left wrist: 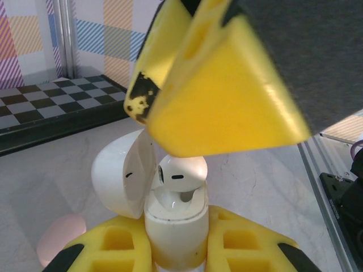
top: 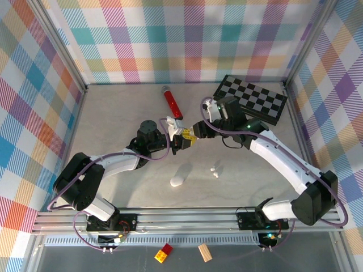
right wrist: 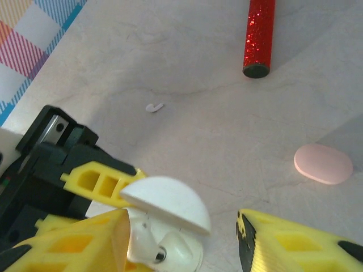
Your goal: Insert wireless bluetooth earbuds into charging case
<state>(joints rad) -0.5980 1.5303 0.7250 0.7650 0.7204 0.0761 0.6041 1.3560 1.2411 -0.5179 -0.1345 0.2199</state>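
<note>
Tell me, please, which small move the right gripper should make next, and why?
Probably press the earbud gently down: it sits tilted and high in the open charging case that the left gripper clamps, and the right gripper stands open over it.

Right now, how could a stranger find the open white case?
On the table, find the red tube. Close to it, the left claw holds a white case upright, one earbud sitting in it. Its lid is open; the pink oval on the table is no case.
</note>
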